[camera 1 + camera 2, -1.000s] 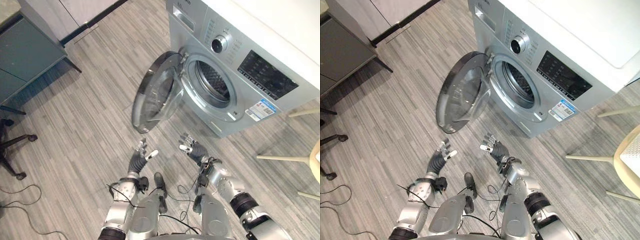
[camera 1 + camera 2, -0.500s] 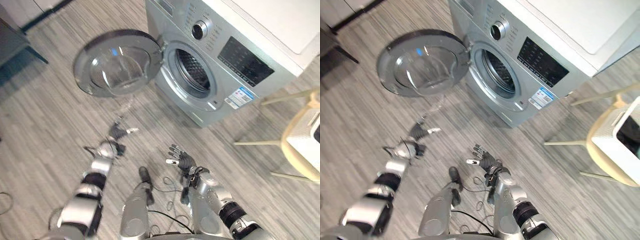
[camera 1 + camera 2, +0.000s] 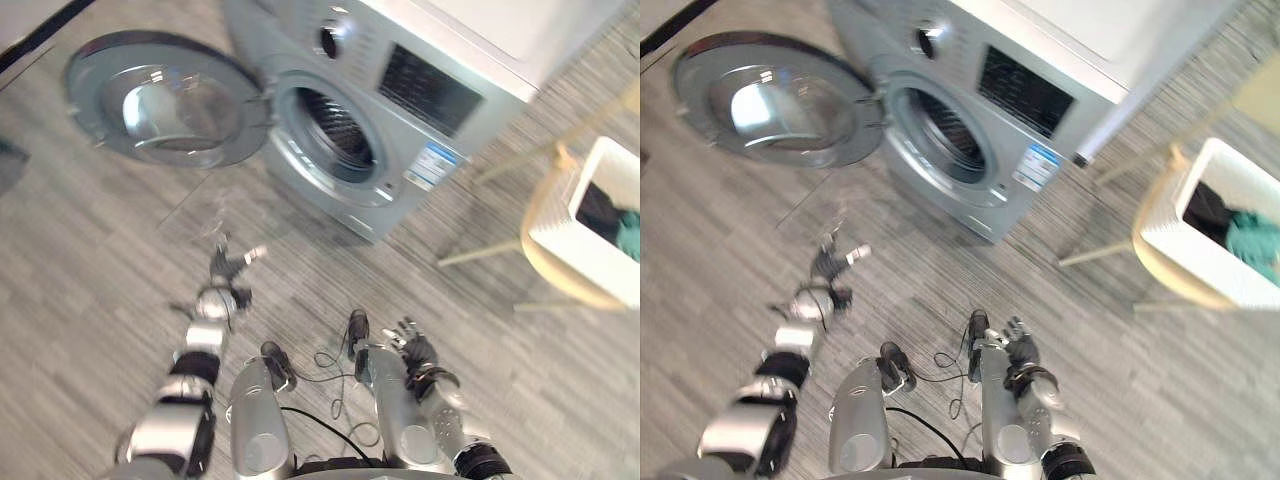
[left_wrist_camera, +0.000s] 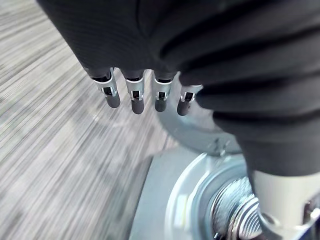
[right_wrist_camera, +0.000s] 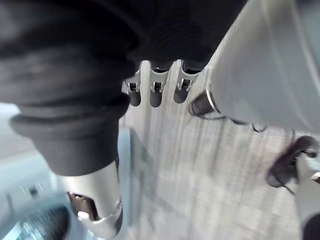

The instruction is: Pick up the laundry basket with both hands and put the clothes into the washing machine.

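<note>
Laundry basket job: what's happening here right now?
Nothing is held yet. The white laundry basket, with clothes inside, sits on a light chair off to the robot's right. The left hand and right hand hover empty over the floor, fingers straight. The washing machine stands ahead with its door swung open.

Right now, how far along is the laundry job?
Early. Done: the washing machine door stands open. In hand: nothing; the left hand and right hand are both open and empty above the floor. Left: the laundry basket sits on a chair off to the right with the clothes inside, so grasping, carrying and loading all remain.
</note>
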You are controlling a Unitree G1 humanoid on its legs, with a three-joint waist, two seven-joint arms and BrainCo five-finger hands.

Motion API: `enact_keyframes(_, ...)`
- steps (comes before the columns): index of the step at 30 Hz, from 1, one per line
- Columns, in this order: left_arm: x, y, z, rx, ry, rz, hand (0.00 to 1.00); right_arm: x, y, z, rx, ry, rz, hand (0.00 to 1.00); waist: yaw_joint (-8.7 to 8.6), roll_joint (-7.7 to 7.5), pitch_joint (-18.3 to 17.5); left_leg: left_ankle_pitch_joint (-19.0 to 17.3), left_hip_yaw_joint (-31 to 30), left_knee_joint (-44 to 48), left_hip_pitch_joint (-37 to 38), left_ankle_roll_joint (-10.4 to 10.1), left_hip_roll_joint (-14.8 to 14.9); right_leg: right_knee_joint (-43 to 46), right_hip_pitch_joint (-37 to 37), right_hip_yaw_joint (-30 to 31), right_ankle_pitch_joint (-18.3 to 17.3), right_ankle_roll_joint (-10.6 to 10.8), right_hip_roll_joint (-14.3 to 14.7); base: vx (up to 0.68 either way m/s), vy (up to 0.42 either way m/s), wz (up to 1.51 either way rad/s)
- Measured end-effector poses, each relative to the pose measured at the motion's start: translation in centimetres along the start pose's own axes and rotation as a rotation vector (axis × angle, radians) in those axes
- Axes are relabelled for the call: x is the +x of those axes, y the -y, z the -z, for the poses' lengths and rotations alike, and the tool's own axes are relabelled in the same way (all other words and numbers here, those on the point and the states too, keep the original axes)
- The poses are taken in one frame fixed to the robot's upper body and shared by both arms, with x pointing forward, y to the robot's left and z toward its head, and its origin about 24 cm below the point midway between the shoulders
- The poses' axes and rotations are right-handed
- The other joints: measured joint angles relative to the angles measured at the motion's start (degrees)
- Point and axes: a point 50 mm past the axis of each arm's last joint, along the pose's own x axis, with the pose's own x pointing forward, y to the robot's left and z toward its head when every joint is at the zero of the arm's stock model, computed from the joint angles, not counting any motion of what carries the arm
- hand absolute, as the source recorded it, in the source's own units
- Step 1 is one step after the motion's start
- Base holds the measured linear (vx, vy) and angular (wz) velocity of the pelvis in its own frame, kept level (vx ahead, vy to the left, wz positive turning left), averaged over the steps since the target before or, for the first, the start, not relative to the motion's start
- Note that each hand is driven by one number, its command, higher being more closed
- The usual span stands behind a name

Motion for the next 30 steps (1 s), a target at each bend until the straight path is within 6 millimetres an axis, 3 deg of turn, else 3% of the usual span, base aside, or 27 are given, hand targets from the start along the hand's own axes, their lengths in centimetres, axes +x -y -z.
enact_keyframes(2,-1.7,1.1,2.6,-0.043,-0.066,0.033,0.00,-0.4,0.9,-1.9,0.043,0.092,0.059,0.00,-0.46,0.33,0.7,-0.9,5.2,-0.1,2.3,1.3,1.8,0.1,0.0,-4.1,-0.6,0.2,-2.2,-0.03,0.195,-1.27)
enact_keyframes(4,-4.0,1.8,5.5,-0.095,-0.146,0.060,0.00,-1.2,2.8,-3.8,0.070,0.187,0.168,0.00,-0.44,0.31,0.7,-1.2,10.7,-0.6,6.8,1.9,2.6,11.8,2.0,-12.2,-5.1,-3.3,-8.6,0.03,0.091,-0.97)
enact_keyframes(5,-4.5,1.8,6.2,-0.096,-0.169,0.058,0.00,-1.4,3.2,-4.1,0.065,0.204,0.190,0.00,-0.36,0.28,0.7,-1.2,11.6,-1.0,8.3,1.8,2.7,14.1,3.7,-14.1,-7.1,-3.4,-10.4,0.05,0.005,-0.69)
enact_keyframes(7,-6.1,1.4,8.7,-0.092,-0.251,0.047,0.00,-1.8,3.3,-6.6,0.035,0.310,0.240,0.00,-0.28,0.66,-1.1,-0.3,16.1,-2.9,11.7,0.3,3.7,17.9,8.3,-21.7,-14.2,-2.0,-15.5,0.06,-0.109,-0.90)
enact_keyframes(9,-6.9,1.3,9.7,-0.091,-0.290,0.044,0.00,-2.1,2.9,-8.6,0.014,0.398,0.251,0.00,-0.29,0.94,-3.9,0.9,18.9,-4.1,12.2,-0.9,3.8,18.3,9.3,-26.2,-16.1,-1.3,-19.0,0.07,-0.209,-0.91)
enact_keyframes(10,-7.4,1.8,10.2,-0.104,-0.310,0.051,0.00,-2.4,2.7,-10.6,-0.017,0.485,0.282,0.00,-0.27,1.40,-6.2,1.8,21.3,-4.4,13.2,-2.3,4.6,18.1,10.2,-30.0,-18.0,-0.7,-21.7,0.08,-0.277,-0.81)
enact_keyframes(11,-7.5,2.2,10.2,-0.112,-0.314,0.057,0.00,-2.4,2.3,-11.5,-0.038,0.518,0.289,0.00,-0.32,1.78,-6.5,2.2,22.1,-4.3,13.8,-3.0,5.2,18.2,10.4,-31.7,-18.3,-0.5,-21.9,0.09,-0.311,-0.89)
enact_keyframes(12,-7.6,2.8,10.3,-0.129,-0.323,0.067,0.00,-2.5,1.9,-12.7,-0.078,0.568,0.301,0.00,-0.38,2.95,-7.3,3.0,23.1,-4.8,14.4,-4.0,6.3,17.8,10.3,-33.1,-18.3,-0.5,-20.8,0.10,-0.363,-0.82)
enact_keyframes(13,-7.7,3.7,10.2,-0.157,-0.330,0.079,0.00,-2.6,1.1,-14.3,-0.112,0.631,0.307,0.00,-0.41,4.50,-8.6,4.7,24.0,-6.2,15.2,-5.3,7.8,16.0,10.3,-33.0,-17.4,0.6,-17.8,0.12,-0.362,-1.01)
enact_keyframes(14,-7.6,4.3,9.9,-0.188,-0.329,0.086,0.00,-2.8,0.4,-15.0,-0.140,0.670,0.308,0.00,-0.42,5.01,-9.7,7.1,25.6,-8.4,17.3,-6.3,8.8,14.2,10.3,-31.2,-16.0,2.0,-14.6,0.17,-0.417,-0.93)
enact_keyframes(16,-7.7,4.4,10.0,-0.219,-0.338,0.081,0.00,-3.2,-0.9,-15.4,-0.186,0.712,0.292,0.00,-0.89,4.80,-12.2,10.1,26.6,-10.3,19.7,-6.6,10.8,12.7,10.7,-30.2,-15.8,2.0,-10.5,0.21,-0.369,-0.95)
enact_keyframes(18,-7.6,4.1,10.1,-0.241,-0.344,0.064,0.00,-3.7,-2.5,-16.3,-0.215,0.776,0.255,0.00,-0.66,4.16,-13.1,14.5,26.6,-8.2,22.8,-4.2,13.5,11.1,12.2,-27.5,-15.8,0.9,-7.0,0.23,-0.325,-1.12)
enact_keyframes(19,-7.8,3.9,10.3,-0.269,-0.355,0.050,0.00,-4.0,-4.1,-16.9,-0.242,0.823,0.219,0.00,-0.22,3.56,-13.5,19.8,24.3,-2.6,23.0,1.9,16.0,8.2,14.2,-24.1,-15.4,0.2,-4.6,0.20,-0.243,-1.07)
enact_keyframes(20,-8.0,3.8,10.6,-0.284,-0.364,0.042,0.00,-4.1,-5.0,-17.2,-0.255,0.845,0.198,0.00,0.31,3.30,-13.6,19.1,21.0,0.0,21.9,2.4,16.4,6.3,15.4,-22.4,-15.2,-0.1,-3.9,0.23,-0.241,-1.35)
enact_keyframes(21,-8.3,4.0,10.8,-0.308,-0.371,0.038,0.00,-4.3,-6.2,-17.9,-0.277,0.895,0.179,0.00,1.18,3.27,-13.6,15.1,12.5,5.1,18.5,0.1,14.7,2.8,17.7,-20.1,-14.2,-0.9,-3.0,0.21,-0.161,-1.27)
enact_keyframes(22,-8.7,3.9,11.2,-0.324,-0.380,0.029,0.00,-4.4,-7.2,-18.4,-0.289,0.926,0.155,0.00,1.86,3.44,-13.7,12.1,4.8,8.9,14.5,0.5,11.2,-0.6,19.9,-17.9,-13.5,-1.5,-2.0,0.20,-0.115,-1.22)
enact_keyframes(24,-9.6,3.5,12.1,-0.321,-0.403,0.011,0.00,-4.5,-8.5,-18.8,-0.304,0.959,0.120,0.00,3.38,4.31,-14.2,8.0,-1.7,10.3,9.7,-0.1,5.6,-4.7,22.5,-14.5,-12.9,-2.4,-0.4,0.21,-0.016,-1.17)
enact_keyframes(27,-10.3,3.1,12.8,-0.316,-0.427,-0.006,0.00,-4.4,-10.0,-18.8,-0.335,0.976,0.085,0.00,5.29,4.99,-14.4,4.7,-3.2,6.0,3.1,-0.2,-2.7,-7.0,25.8,-10.5,-12.9,-2.4,0.1,0.27,0.161,-0.92)
enact_keyframes(28,-10.4,3.1,12.8,-0.317,-0.424,-0.009,0.00,-4.3,-10.6,-18.7,-0.336,0.971,0.065,0.00,6.48,5.24,-14.6,4.9,-3.7,0.4,1.5,-0.2,-5.6,-6.5,26.0,-9.2,-12.9,-2.3,0.0,0.23,0.211,-1.17)
enact_keyframes(29,-10.5,3.0,12.9,-0.317,-0.426,-0.012,0.00,-4.1,-11.4,-18.4,-0.341,0.963,0.039,0.00,7.63,6.17,-14.9,7.7,-4.5,-7.8,2.0,-0.9,-7.0,-5.6,25.9,-8.2,-12.9,-0.7,0.6,0.24,0.231,-1.17)
enact_keyframes(30,-10.4,2.9,12.9,-0.315,-0.425,-0.014,0.00,-4.0,-11.8,-18.3,-0.343,0.958,0.024,0.00,8.13,6.49,-15.0,6.6,-4.4,-10.2,3.0,2.6,-7.4,-5.3,26.2,-7.3,-13.5,0.8,1.1,0.21,0.167,-0.65)
